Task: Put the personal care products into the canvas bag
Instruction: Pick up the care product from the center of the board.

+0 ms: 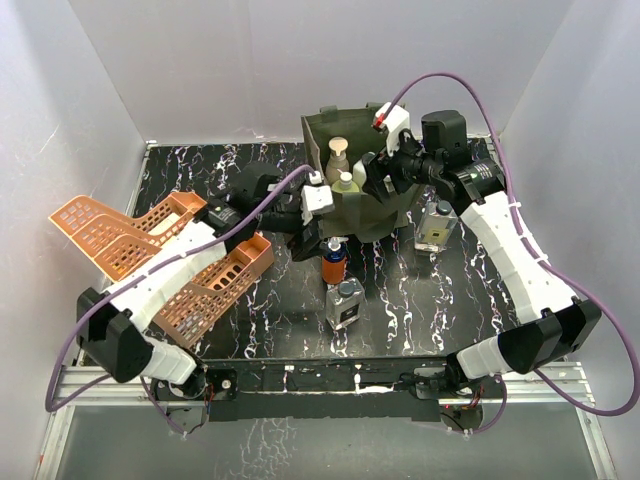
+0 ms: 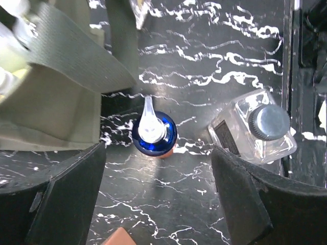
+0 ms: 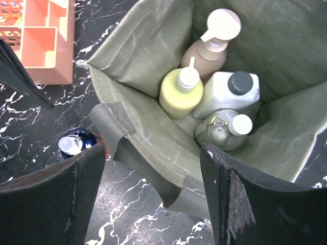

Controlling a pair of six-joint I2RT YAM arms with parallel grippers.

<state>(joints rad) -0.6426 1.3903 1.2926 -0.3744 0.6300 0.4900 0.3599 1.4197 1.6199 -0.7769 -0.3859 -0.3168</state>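
My left fingers (image 2: 66, 199) are spread wide above the bench (image 2: 214, 56). The orange bottle with the blue top (image 2: 155, 133) stands between them, clear of both, with a square clear bottle (image 2: 258, 130) just beside. My right fingers (image 3: 255, 204) hang open over the canvas bag (image 3: 138, 56), which holds the tan bottle (image 3: 209, 51), yellow-green pump (image 3: 181, 92), white bottle (image 3: 225, 92) and a round bottle (image 3: 219, 132).
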